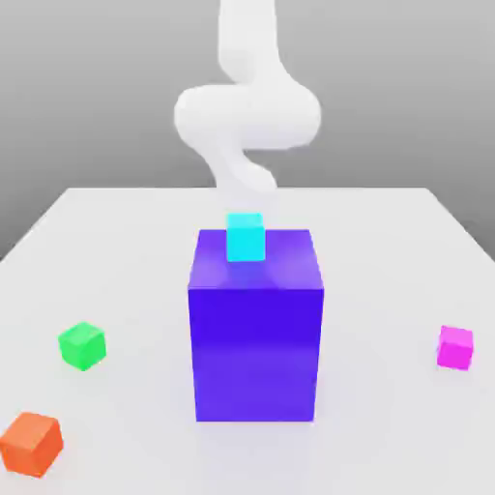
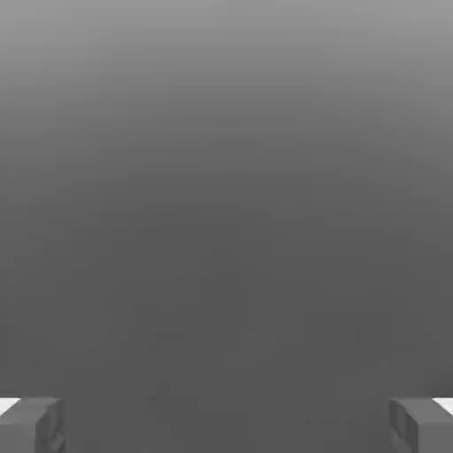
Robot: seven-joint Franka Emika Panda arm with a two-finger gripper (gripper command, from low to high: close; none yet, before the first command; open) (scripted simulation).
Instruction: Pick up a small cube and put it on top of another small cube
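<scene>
Gripper (image 2: 226,425) fingers (image 2: 31,425) stand spread wide, empty. Magenta cube (image 1: 455,347) sits near the table's (image 1: 116,251) right edge; green cube (image 1: 82,345) near the left.

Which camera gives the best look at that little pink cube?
The exterior view. There the pink cube sits alone on the white table, toward the exterior view's right. The hand view looks at grey background between the open tool tips instead.
</scene>
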